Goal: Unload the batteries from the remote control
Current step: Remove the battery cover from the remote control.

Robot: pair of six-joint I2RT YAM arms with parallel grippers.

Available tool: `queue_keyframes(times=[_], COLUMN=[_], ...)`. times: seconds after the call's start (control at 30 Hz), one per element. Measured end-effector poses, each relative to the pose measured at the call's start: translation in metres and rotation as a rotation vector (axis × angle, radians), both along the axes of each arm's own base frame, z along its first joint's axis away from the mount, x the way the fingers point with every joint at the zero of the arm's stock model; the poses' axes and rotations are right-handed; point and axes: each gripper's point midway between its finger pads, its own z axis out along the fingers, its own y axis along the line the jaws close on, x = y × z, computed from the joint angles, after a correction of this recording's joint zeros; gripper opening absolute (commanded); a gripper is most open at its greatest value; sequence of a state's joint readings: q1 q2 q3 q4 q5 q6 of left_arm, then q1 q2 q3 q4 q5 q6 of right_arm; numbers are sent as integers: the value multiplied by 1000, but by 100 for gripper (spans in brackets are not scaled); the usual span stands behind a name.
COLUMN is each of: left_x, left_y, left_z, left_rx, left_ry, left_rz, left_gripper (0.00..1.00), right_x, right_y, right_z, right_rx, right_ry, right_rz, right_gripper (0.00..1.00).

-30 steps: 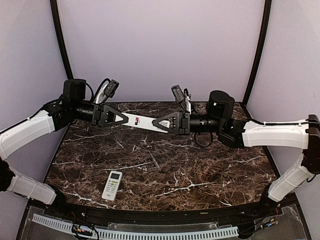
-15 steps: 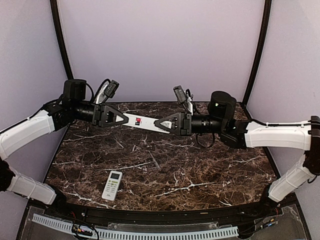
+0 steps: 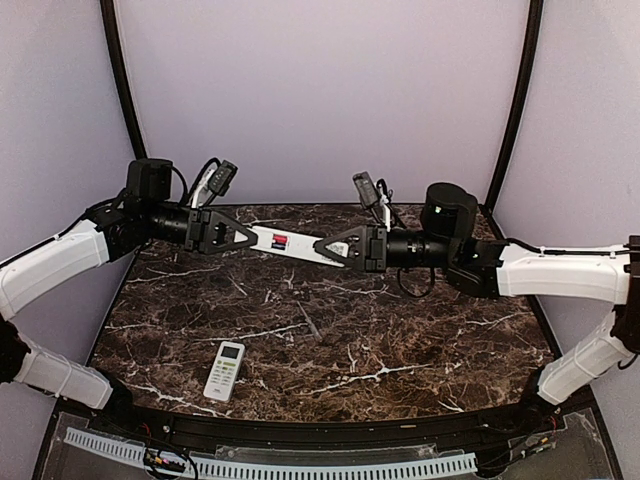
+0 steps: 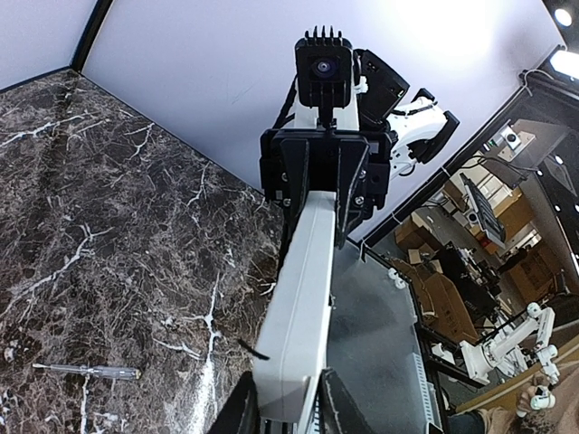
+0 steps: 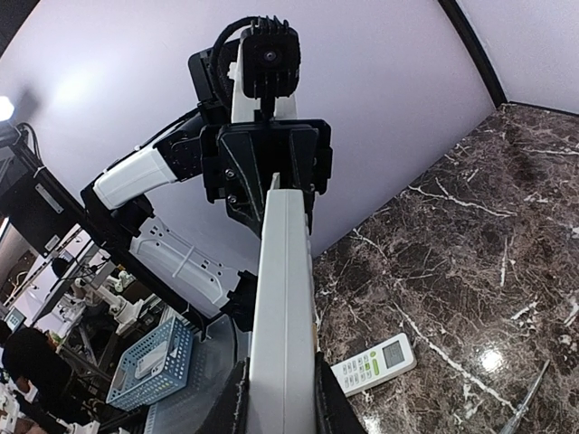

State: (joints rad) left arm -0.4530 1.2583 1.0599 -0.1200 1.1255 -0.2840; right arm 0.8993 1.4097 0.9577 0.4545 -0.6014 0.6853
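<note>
While right gripper [image 3: 321,248] clamps long white plastic remote control [image 3: 300,246] above table, left gripper [image 3: 247,237] flanks its other end, grip unclear; red-and-dark batteries [image 3: 280,240] sit in it, print unreadable.

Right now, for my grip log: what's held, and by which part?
The white remote, in mid-air: the jaws of the right gripper clamp one end. Those of the left gripper flank the other end; whether they grip is unclear.

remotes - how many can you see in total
2. One long remote is up in the air, its ends between the fingers of the left gripper and the right gripper. One small remote lies on the table, front left. None seems hidden.
</note>
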Motion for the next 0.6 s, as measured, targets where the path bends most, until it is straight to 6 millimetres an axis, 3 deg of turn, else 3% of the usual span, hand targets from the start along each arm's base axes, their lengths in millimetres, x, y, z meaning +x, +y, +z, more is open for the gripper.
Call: queue_keyframes(times=[0.6], left_x=[4], left_y=[3], left_z=[0], left_rx=[3], left_ry=[-4], left_rz=[17], left_gripper=[7], right_x=[14], right_y=[-9], right_z=[-2], right_rx=[-24], right_ry=[-10], right_rz=[-94], right_gripper=[0])
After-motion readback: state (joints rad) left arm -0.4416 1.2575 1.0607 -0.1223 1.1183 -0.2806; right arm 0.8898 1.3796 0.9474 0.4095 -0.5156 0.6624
